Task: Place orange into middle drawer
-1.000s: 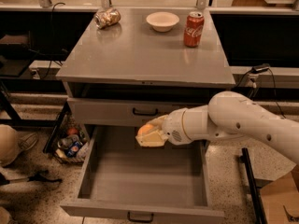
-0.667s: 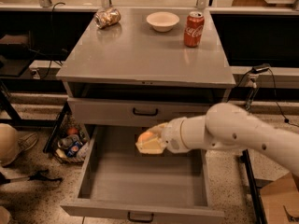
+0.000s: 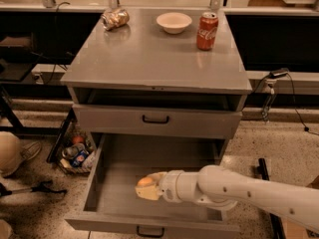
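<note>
The orange (image 3: pixel 145 181) is a small round orange fruit held between the pale fingers of my gripper (image 3: pixel 146 188). My gripper is low inside the open middle drawer (image 3: pixel 119 193), a wide grey metal drawer pulled out towards the camera with a dark loop handle (image 3: pixel 150 231) on its front. The white arm (image 3: pixel 239 190) reaches in from the right across the drawer's right side. The orange is just above the drawer floor; contact with the floor cannot be told.
The upper drawer front (image 3: pixel 155 119) with its dark handle is closed above. On the tabletop (image 3: pixel 149 59) stand a white bowl (image 3: pixel 173 22), a red soda can (image 3: pixel 207 31) and a crumpled bag (image 3: pixel 115 18). Clutter (image 3: pixel 75 156) lies on the floor left of the cabinet.
My gripper with the orange has moved down and slightly left, deeper into the open middle drawer. The view has not shifted.
</note>
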Controlling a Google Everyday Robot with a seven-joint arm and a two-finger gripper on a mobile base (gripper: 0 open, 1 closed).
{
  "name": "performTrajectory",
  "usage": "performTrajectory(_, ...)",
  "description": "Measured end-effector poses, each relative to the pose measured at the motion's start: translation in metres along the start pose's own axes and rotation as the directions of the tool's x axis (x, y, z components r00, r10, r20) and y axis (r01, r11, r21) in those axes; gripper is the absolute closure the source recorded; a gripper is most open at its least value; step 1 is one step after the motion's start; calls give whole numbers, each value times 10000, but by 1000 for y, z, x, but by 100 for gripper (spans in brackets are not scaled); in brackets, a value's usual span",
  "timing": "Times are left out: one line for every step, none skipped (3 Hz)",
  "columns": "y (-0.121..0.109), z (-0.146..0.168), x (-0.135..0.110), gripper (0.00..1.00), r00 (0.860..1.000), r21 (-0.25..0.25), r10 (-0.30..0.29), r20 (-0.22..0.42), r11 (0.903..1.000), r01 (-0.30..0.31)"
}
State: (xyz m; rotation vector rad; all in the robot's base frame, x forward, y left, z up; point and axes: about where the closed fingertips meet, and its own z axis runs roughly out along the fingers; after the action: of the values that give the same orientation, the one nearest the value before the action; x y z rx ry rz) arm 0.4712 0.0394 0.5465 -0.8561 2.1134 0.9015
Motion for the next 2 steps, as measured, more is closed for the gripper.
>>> performTrajectory(-48,77,16,100,9941,777,534,943,9951,-608)
performTrajectory(-80,114,18,100,9883,1324,683,1362,9874,-865)
